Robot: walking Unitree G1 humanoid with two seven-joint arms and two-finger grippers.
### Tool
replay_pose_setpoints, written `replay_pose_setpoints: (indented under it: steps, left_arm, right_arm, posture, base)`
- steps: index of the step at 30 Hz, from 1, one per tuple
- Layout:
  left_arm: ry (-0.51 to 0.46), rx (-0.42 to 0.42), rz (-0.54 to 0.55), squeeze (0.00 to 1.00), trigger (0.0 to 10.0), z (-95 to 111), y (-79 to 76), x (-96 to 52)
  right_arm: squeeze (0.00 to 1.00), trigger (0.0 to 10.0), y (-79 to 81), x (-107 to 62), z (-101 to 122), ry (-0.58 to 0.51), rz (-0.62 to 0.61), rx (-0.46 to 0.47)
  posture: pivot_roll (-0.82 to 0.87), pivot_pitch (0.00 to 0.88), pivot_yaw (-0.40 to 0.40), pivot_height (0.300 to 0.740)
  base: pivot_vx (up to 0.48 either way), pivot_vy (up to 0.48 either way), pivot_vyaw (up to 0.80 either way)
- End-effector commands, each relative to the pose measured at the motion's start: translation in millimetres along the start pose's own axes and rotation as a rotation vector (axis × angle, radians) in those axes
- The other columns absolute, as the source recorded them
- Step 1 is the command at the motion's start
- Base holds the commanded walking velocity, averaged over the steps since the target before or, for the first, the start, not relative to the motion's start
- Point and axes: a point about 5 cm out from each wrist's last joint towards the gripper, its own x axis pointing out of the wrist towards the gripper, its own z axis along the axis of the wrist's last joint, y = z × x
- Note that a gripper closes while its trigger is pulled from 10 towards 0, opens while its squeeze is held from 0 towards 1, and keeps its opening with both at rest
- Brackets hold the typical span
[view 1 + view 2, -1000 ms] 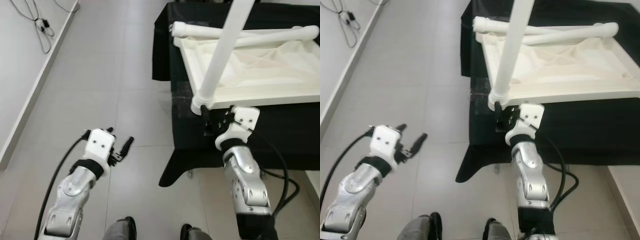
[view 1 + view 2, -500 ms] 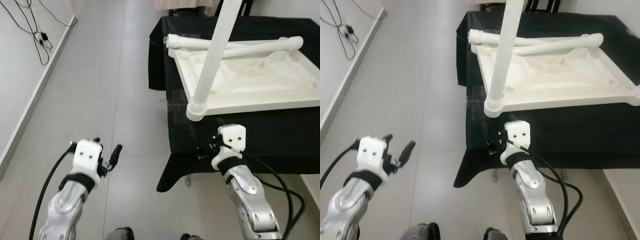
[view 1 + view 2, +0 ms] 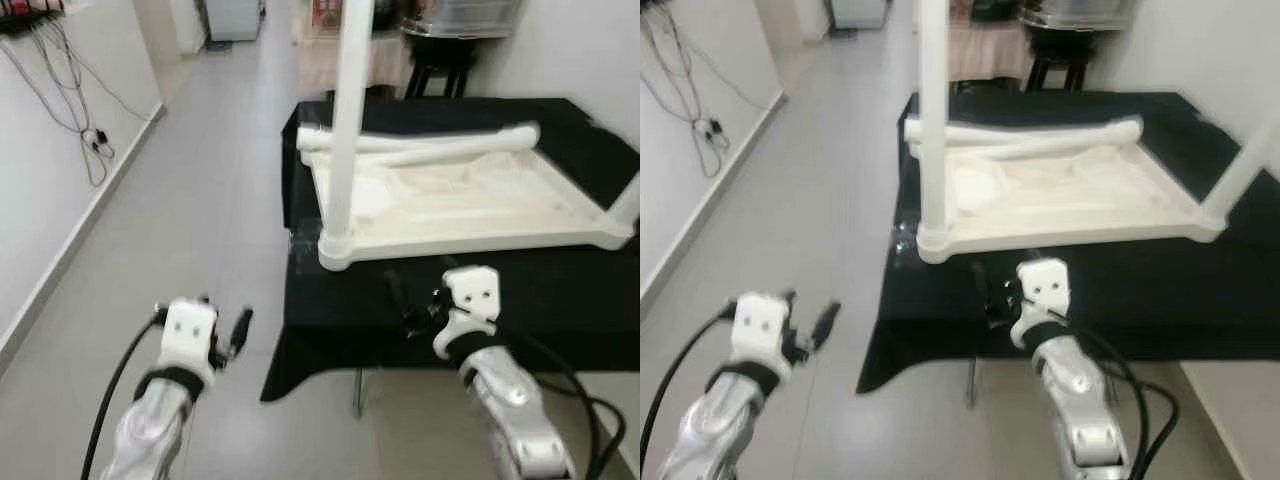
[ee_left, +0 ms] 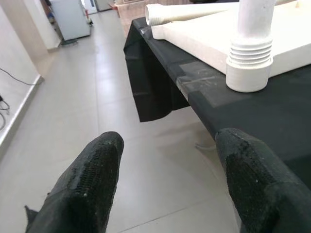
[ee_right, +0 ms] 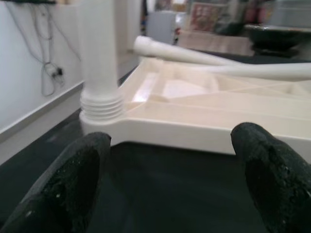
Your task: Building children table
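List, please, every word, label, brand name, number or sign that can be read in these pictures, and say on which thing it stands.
None can be read.
The white tabletop and its upright leg carry no print.
The black cloth is plain.
The things at the far end of the room are too blurred to read.

The right pincer (image 3: 420, 315) has let go of the upright leg (image 3: 345, 130).

The left hand (image 3: 228, 332) hovers open beside the black-draped table (image 3: 560, 290); the right hand (image 3: 992, 297), apparently open too, hangs over its near edge.
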Motion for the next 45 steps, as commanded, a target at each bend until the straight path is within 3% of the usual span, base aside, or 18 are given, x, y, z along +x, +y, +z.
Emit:
replay_pose_setpoints:
  steps: [1,9,18,28,33,37,40,45]
  left_arm:
    - [0.017,0.024,0.001,0.00,10.0,-4,1.5,-0.2]
    - [0.001,0.051,-0.005,0.00,10.0,-1,-2.4,7.0]
    - [-0.022,0.074,0.000,0.00,10.0,2,-5.7,16.4]
    - [-0.021,0.063,-0.016,0.00,10.0,1,-8.5,18.9]
    - [-0.028,0.026,-0.056,0.00,10.0,2,-10.4,16.2]
    - [-0.027,0.005,-0.104,0.00,10.0,-1,-13.7,0.0]
    - [0.003,-0.028,-0.151,0.00,10.0,-7,-22.9,-39.8]
    - [0.046,-0.087,-0.063,0.00,10.0,-16,-20.8,-58.9]
  right_arm:
    - [0.00,10.0,1.6,2.0,-2,0.005,0.020,-0.009]
    - [0.00,10.0,0.0,8.6,-7,0.037,0.052,-0.014]
    - [0.00,10.0,1.5,13.9,-10,0.050,0.104,-0.086]
    - [0.00,10.0,1.4,16.6,-12,0.050,0.139,-0.063]
    - [0.00,10.0,3.8,15.7,-10,0.033,0.217,0.000]
    - [0.00,10.0,4.6,0.7,-6,0.025,0.317,0.022]
    - [0.00,10.0,5.5,-41.6,-6,0.053,0.357,0.065]
    - [0.00,10.0,16.0,-63.0,-8,0.074,0.328,0.101]
  posture:
    - [0.09,0.049,-0.007,0.740]
    - [0.07,0.046,-0.014,0.740]
    - [0.06,0.044,-0.011,0.740]
    - [0.05,0.050,-0.006,0.740]
    - [0.04,0.048,-0.005,0.740]
    - [0.04,0.052,-0.011,0.740]
    - [0.02,0.061,-0.015,0.740]
    - [0.02,0.061,-0.016,0.740]
  base:
    - [0.000,0.000,0.00]
    - [0.000,0.000,0.00]
    - [0.000,0.000,0.00]
    - [0.000,0.000,0.00]
    - [0.000,0.000,0.00]
    - [0.000,0.000,0.00]
    - [0.000,0.000,0.00]
    - [0.000,0.000,0.00]
